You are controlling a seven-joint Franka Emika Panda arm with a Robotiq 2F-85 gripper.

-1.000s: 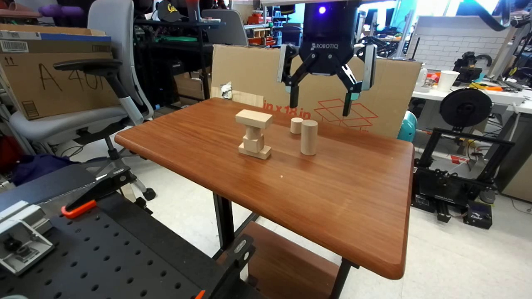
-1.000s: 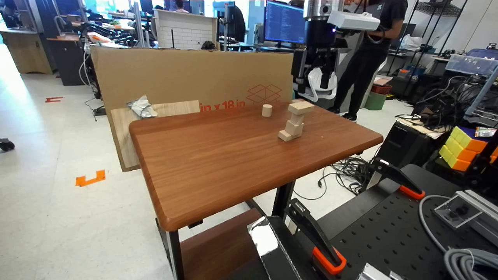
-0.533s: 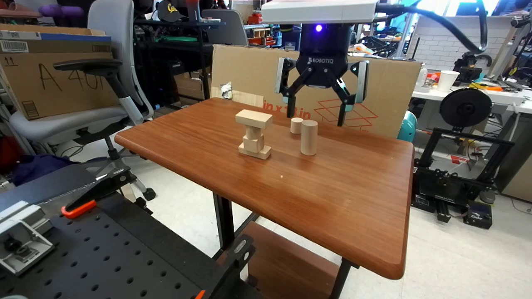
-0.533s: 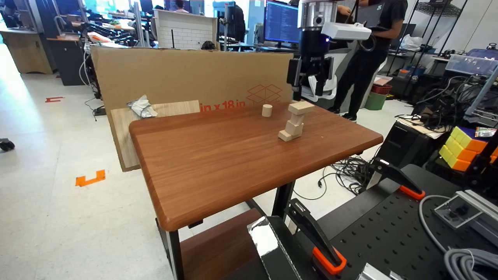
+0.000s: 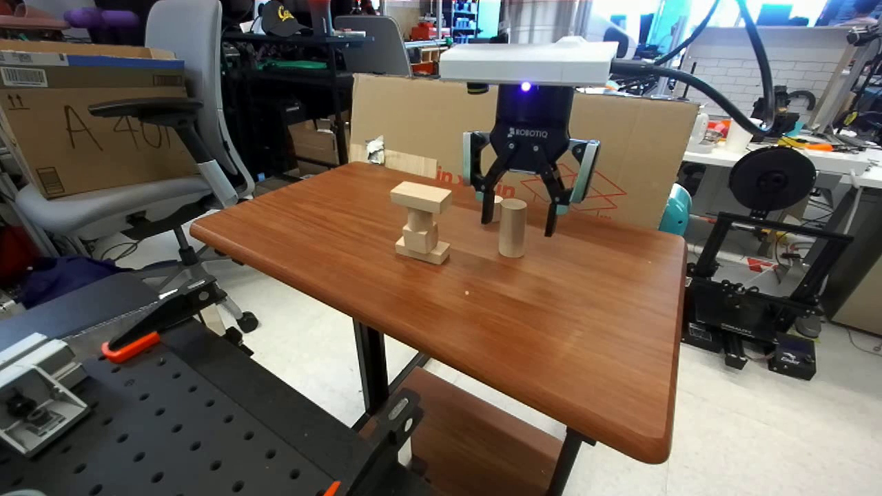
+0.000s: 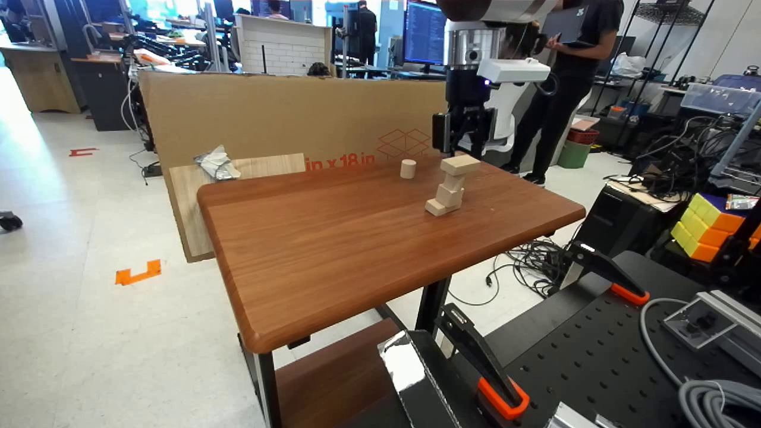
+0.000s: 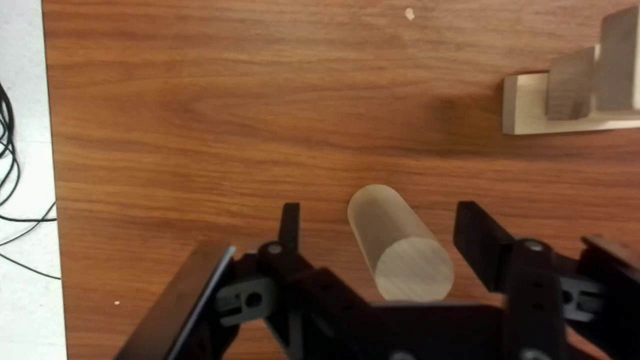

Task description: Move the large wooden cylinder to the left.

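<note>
Plainly, the wrist view shows the large wooden cylinder (image 7: 400,242) between widely parted fingers (image 7: 477,245).

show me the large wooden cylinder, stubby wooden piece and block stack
Large wooden cylinder (image 5: 512,231): in an exterior view, its curved side.
Stubby wooden piece (image 6: 408,170): in an exterior view, its curved side.
Block stack (image 5: 420,220): in an exterior view, its narrow neck.

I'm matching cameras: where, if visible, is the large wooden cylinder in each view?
In an exterior view: the large wooden cylinder, just right of centre.
In an exterior view: not discernible; the block stack may hide it.
In the wrist view: the cylinder, below and right of centre, between the fingers.
Shared landmark: block stack.
</note>
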